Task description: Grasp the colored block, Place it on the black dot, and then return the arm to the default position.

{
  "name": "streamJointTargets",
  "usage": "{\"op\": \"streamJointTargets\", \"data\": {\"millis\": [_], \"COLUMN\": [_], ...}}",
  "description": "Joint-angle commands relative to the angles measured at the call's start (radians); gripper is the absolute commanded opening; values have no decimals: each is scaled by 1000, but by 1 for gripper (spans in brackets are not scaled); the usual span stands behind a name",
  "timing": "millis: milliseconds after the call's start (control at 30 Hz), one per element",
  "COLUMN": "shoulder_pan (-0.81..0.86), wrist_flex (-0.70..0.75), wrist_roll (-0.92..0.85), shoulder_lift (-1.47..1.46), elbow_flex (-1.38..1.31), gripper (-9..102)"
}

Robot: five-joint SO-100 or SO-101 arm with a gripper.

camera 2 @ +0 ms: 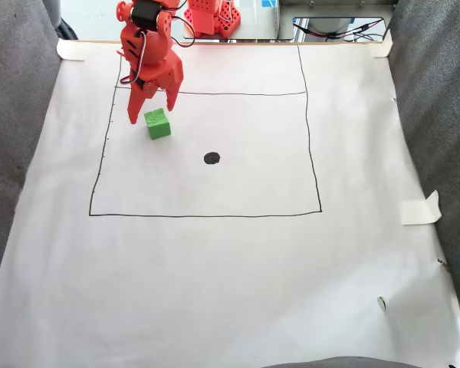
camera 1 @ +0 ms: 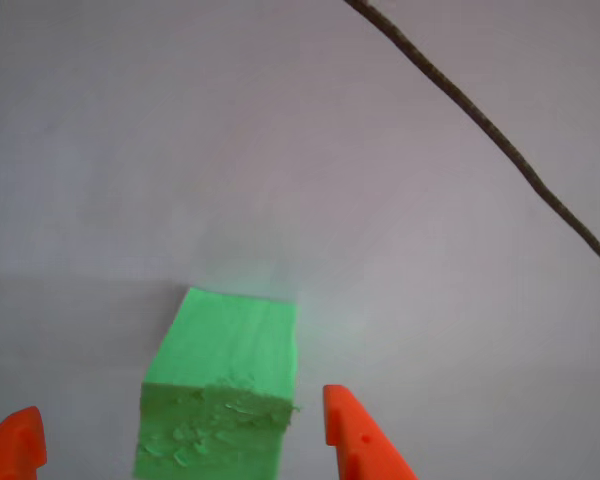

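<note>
**Spread fingers over a green cube near the far left corner of the drawn square**

Orange gripper (camera 2: 151, 109) spread wide, one fingertip (camera 1: 352, 425) to the right of the colored block (camera 1: 220, 385) in the other view, the second fingertip (camera 1: 18, 440) well off to its left, neither touching. Block (camera 2: 158, 123) resting on the white paper sheet (camera 2: 238, 284), inside the hand-drawn black square outline (camera 2: 207, 215), close to its far left corner, just below the inner horizontal line (camera 2: 238, 93). Rough bumpy face turned toward the gripper in the other view, smooth sides elsewhere. Nothing gripped.

Black dot (camera 2: 212, 158) nearer the middle of the square, to the right of the block and closer to the near edge in the fixed view, apart from it, bare paper between the two. Nothing lying across that stretch.

Thin dark drawn line (camera 1: 500, 140) crossing the upper right of the other view diagonally. Small tick marks (camera 2: 105, 146) along the square's left side. Arm (camera 2: 149, 46) leaning in from the sheet's far edge.

Sheet taped down with pale tape (camera 2: 422, 208) at the right edge and at the far corners. Grey fabric (camera 2: 15, 115) flanking the sheet left and right. More orange parts (camera 2: 211, 19) and cables (camera 2: 337, 31) beyond the far edge. A small dark speck (camera 2: 382, 302) near the sheet's near right corner.
</note>
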Motion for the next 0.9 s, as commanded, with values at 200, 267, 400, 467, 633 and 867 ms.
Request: {"op": "streamJointTargets", "data": {"millis": [200, 267, 400, 467, 633, 867], "shoulder_pan": [3, 3, 8, 9, 15, 20], "wrist_flex": [-18, -23, -34, -35, -40, -35], "wrist_roll": [-3, -3, -2, 0, -2, -9], "shoulder_lift": [3, 3, 5, 6, 12, 38], "elbow_flex": [6, 9, 18, 20, 20, 21], "gripper": [29, 26, 16, 13, 3, 0]}}
